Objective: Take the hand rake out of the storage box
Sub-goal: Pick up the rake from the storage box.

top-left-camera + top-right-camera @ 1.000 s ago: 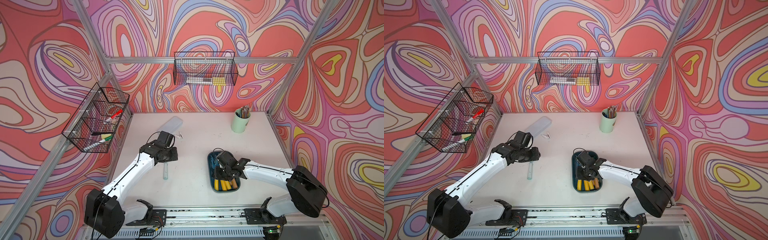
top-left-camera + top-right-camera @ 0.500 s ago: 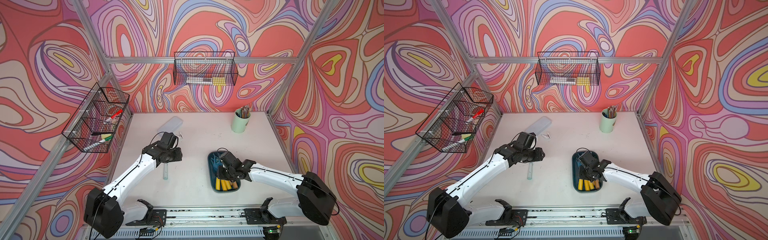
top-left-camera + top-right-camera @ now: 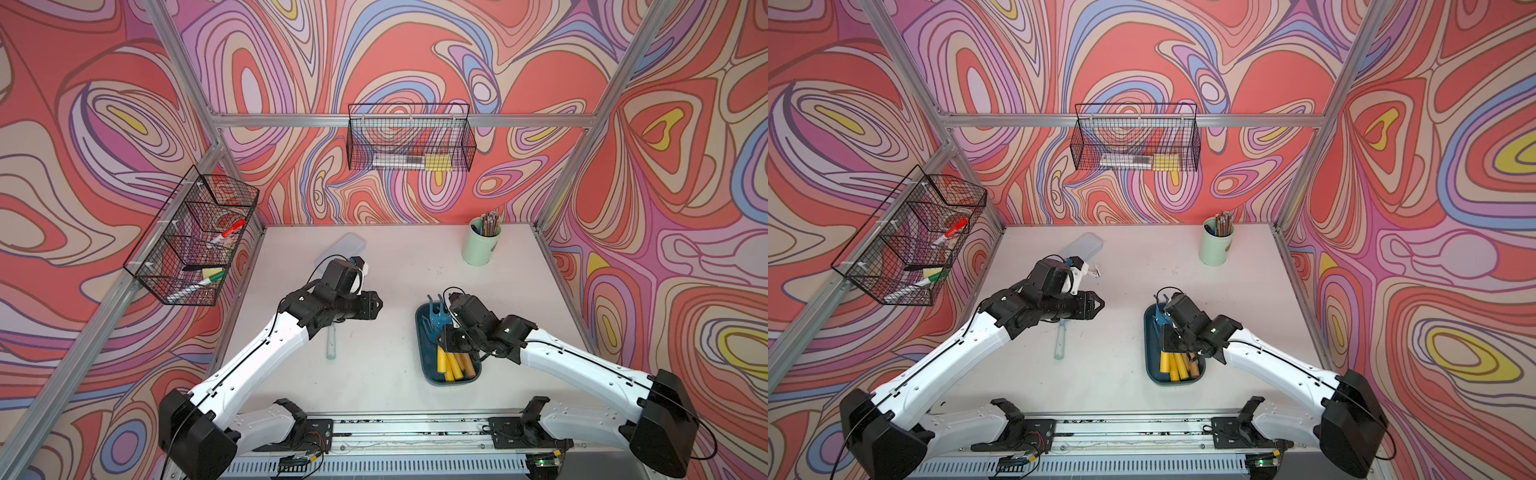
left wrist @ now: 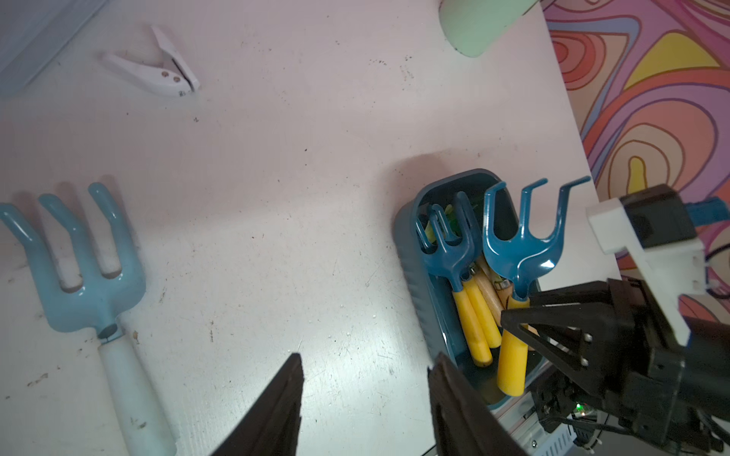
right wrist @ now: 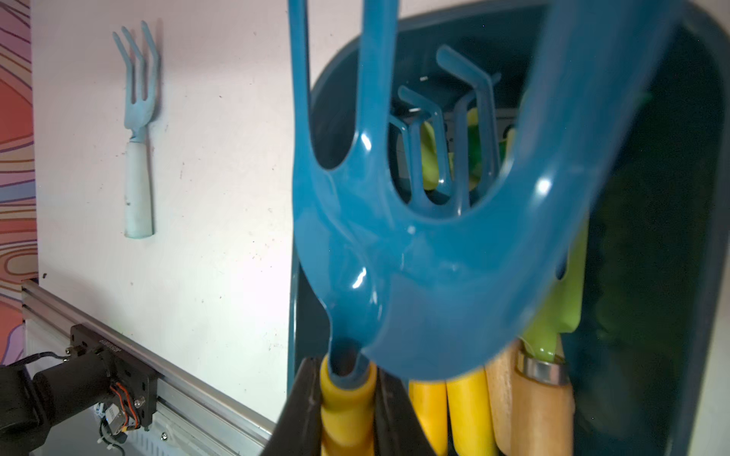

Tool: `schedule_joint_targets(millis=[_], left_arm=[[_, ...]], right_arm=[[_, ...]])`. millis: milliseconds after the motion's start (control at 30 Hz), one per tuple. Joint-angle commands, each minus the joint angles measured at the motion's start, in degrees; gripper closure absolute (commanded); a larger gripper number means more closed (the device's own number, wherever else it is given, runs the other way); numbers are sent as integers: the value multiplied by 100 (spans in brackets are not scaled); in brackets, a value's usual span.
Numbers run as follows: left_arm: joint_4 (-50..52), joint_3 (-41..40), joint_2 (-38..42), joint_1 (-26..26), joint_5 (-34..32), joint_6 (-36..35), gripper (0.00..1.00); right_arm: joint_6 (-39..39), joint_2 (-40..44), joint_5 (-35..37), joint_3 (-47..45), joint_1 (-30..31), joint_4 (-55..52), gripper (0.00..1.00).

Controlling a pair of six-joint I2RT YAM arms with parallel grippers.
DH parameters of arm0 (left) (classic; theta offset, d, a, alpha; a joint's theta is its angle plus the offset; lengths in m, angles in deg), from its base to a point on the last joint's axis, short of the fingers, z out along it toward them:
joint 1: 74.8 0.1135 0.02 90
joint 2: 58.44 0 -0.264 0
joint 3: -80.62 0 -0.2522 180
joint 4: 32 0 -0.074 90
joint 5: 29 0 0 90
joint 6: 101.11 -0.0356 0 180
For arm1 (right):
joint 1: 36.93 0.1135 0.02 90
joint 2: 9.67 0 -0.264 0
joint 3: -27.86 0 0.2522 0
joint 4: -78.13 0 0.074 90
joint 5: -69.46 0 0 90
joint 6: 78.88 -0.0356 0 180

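Your right arm bends low over the storage box (image 4: 411,276). The right gripper (image 5: 345,371) pinches the hand rake (image 4: 517,252) by its yellow handle, just above the box. Your left gripper (image 4: 365,359) hangs half open, empty.

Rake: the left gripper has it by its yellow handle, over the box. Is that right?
Not quite: the right gripper, not the left, has the rake by its yellow handle, over the box. The right wrist view shows it. The left gripper is open and empty.
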Motion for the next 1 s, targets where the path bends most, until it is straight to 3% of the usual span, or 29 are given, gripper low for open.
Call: schedule_joint_targets(millis=[0, 333, 633, 800, 967], left_arm=[[-17, 178, 274, -14, 487, -602, 41], [-1138, -144, 402, -14, 2092, -76, 41], [-2108, -887, 348, 107, 2119, 385, 41], [-3230, -1288, 267, 365, 2596, 981, 42], [-3415, -1388, 170, 382, 2706, 1041, 42]], right_arm=[[467, 141, -79, 347, -74, -196, 100], [1008, -11, -1253, 570, -413, 357, 100], [815, 52, -2282, 453, -574, 1254, 100], [687, 70, -2584, 377, -576, 1533, 100], [560, 30, -2849, 305, -576, 1886, 100]])
